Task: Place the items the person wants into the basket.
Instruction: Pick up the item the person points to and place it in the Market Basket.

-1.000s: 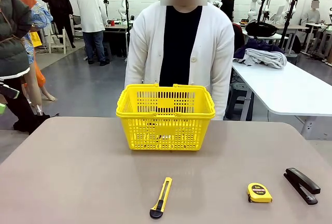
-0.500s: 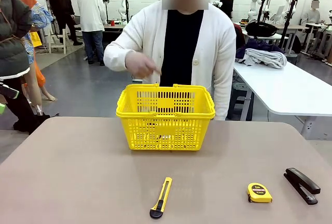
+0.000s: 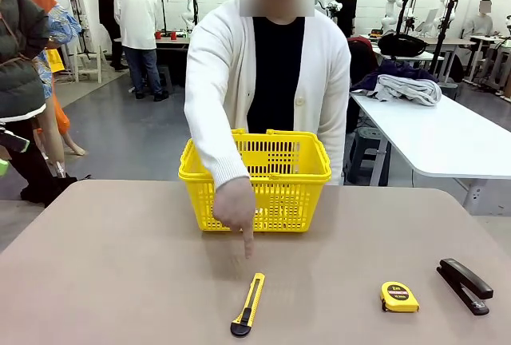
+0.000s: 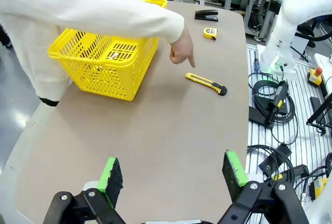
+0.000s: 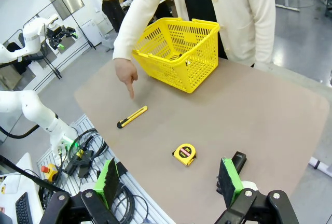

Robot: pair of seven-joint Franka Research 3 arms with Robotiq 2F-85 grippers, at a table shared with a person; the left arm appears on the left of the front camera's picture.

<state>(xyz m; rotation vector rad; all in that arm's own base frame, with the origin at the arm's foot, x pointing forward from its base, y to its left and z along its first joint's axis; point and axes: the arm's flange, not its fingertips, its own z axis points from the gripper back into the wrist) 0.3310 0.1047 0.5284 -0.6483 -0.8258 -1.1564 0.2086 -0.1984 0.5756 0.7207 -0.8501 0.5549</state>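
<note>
Down over the basket [image 3: 295, 176] came the person's hand [image 3: 235, 205], pointing at the knife [image 3: 248, 304] lying near me, centre; I judged it wanted. My left pincer [image 4: 172, 172] and right pincer [image 5: 168, 178] stood apart, empty.

Lab; white worktables [image 3: 447, 141], floor cables [image 4: 280, 95]

Left gripper [image 4: 173, 171] hung over bare table [image 4: 155, 141], well short of the basket [image 4: 104, 63], jaws wide, nothing between. I saw the person's hand [image 4: 181, 50] reach across beside the basket, index finger pointing down near the utility knife [image 4: 206, 83]. Tape measure [image 4: 210, 33] and stapler [image 4: 206, 14] lay farther from the basket.
</note>
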